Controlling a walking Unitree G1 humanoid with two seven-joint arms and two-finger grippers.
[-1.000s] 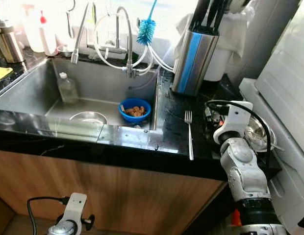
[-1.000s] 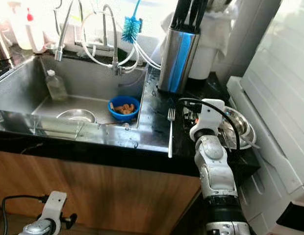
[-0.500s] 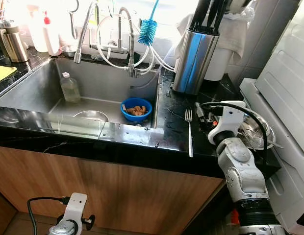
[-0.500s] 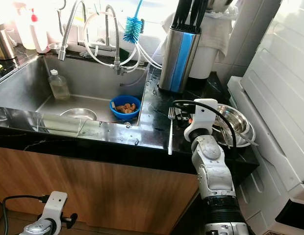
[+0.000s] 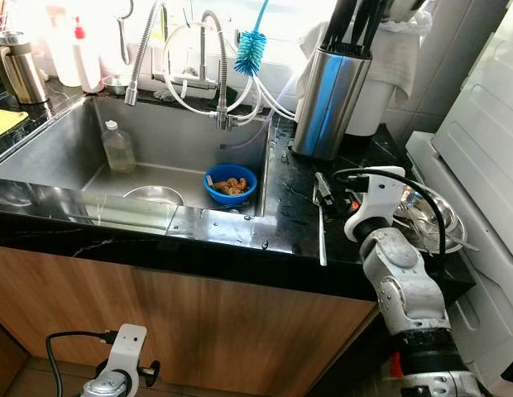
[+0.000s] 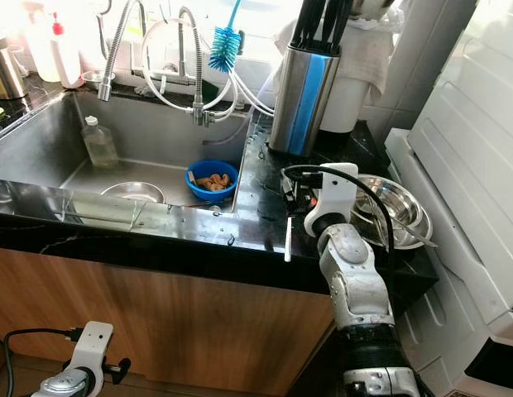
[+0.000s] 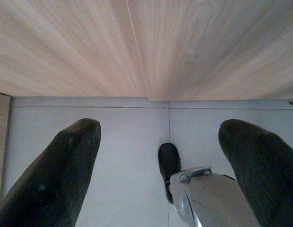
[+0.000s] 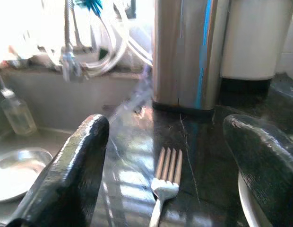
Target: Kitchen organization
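Head views: right gripper (image 5: 323,188) was over the fork (image 5: 321,240) on the black counter (image 5: 281,207), fingers apart, nothing held. I think the step was grabbing the fork; next move needs going down & pinching the handle. Just behind stood the knife block (image 5: 327,103), metal bowls (image 6: 389,211) to its right, sink (image 5: 91,149) w/ blue bowl (image 5: 232,184) to its left.

R wrist view: fork tines (image 8: 168,172) lay between the spread fingers (image 8: 75,165), a bit ahead.

L wrist view: left gripper (image 7: 160,165) hung idle, fingers apart, well above the floor (image 7: 132,137).
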